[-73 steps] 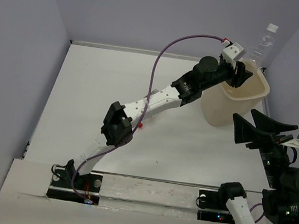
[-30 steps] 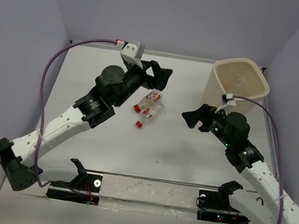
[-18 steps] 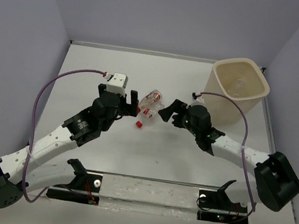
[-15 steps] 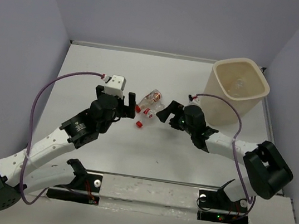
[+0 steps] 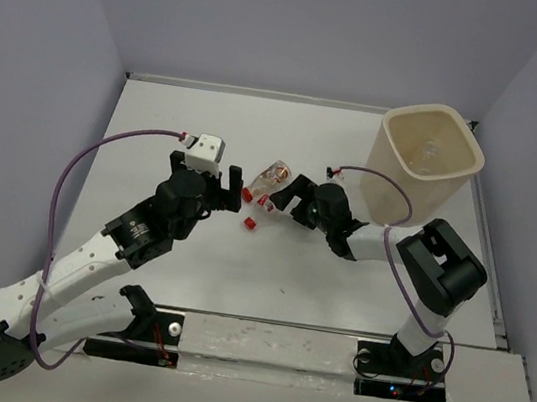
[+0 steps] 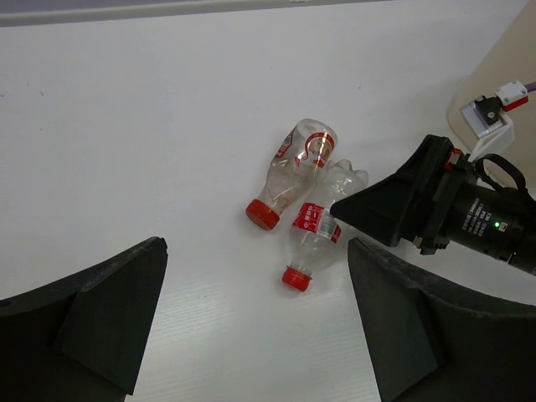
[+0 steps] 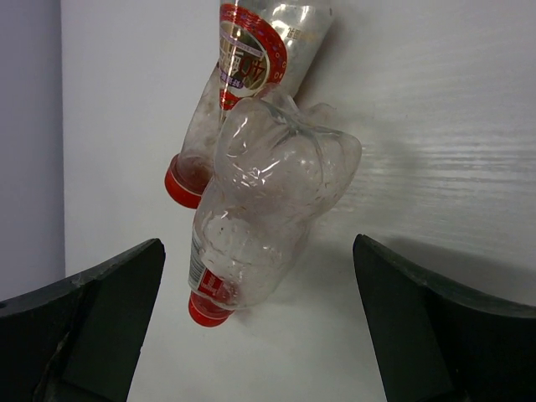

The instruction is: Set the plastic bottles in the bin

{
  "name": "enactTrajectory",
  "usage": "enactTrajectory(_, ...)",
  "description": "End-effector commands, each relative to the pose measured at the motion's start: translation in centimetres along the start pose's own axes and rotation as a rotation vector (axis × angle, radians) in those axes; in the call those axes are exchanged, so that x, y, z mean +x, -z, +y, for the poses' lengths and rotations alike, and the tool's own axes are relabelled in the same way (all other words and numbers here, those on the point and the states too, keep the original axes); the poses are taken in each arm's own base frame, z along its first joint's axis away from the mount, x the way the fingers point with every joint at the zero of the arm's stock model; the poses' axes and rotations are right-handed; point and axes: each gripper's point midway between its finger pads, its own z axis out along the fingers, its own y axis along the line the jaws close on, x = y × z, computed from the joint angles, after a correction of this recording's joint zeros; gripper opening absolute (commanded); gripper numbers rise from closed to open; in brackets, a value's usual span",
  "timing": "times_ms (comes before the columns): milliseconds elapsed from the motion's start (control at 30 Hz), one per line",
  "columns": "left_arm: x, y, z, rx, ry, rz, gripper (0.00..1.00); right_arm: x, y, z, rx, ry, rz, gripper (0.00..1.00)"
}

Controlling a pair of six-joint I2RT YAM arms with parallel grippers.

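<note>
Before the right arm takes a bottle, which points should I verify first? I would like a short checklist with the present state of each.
1. Right pincer open: ok, jaws spread wide.
2. Aimed at the crumpled bottle: ok, its base is centred in the right wrist view.
3. That bottle apart from the other bottle: not ok, they touch.
4. Left pincer out of the way: ok, open, short of the red caps.
5. Beige bin upright: ok.
6. Space left inside the bin: cannot tell.
</note>
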Motion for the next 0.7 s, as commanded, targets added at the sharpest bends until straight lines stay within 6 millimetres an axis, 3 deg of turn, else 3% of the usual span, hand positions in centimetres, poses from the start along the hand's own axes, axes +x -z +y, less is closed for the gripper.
enactTrajectory(0, -0.3, -0.1, -0.1, 0.009, -0.014, -0.013, 0.99, -1.9, -1.5, 2.9, -0.089, -0.017, -0.076, 1.0)
enactTrajectory(100, -0.2, -0.1, 0.1, -0.008, -0.016, -0.011, 0.99, -2.1, -2.4, 1.5, -0.059, -0.047, -0.075, 1.0)
enactTrajectory(233, 0.1, -0.3, 0.2, -0.017, -0.025, -0.001, 0.99, -2.3, -2.7, 0.8, -0.036, -0.051, -0.1, 0.91)
enactTrajectory(300, 0.5, -0.6, 0.2, -0.023, -0.035, 0.012, 0.99, -2.3, -2.6, 0.8, -0.044, -0.055, -0.107, 0.78)
enactTrajectory(467, 1.1, -1.0, 0.5, -0.049, -0.051, 0.032, 0.99, -2.8, -2.6, -0.1, -0.037, -0.077, -0.125, 0.6)
enactTrajectory(533, 1.2, -1.1, 0.6, -0.055, -0.052, 0.034, 0.99, -3.1, -2.5, -0.7, -0.034, -0.083, -0.129, 0.58)
enactTrajectory(600, 1.3, -1.2, 0.7, -0.061, -0.053, 0.036, 0.99, -3.6, -2.2, -0.6, -0.048, -0.096, -0.141, 0.46)
enactTrajectory(667, 1.6, -1.4, 0.7, -0.064, -0.059, 0.044, 0.99, -3.6, -1.5, -1.1, -0.051, -0.103, -0.145, 0.4)
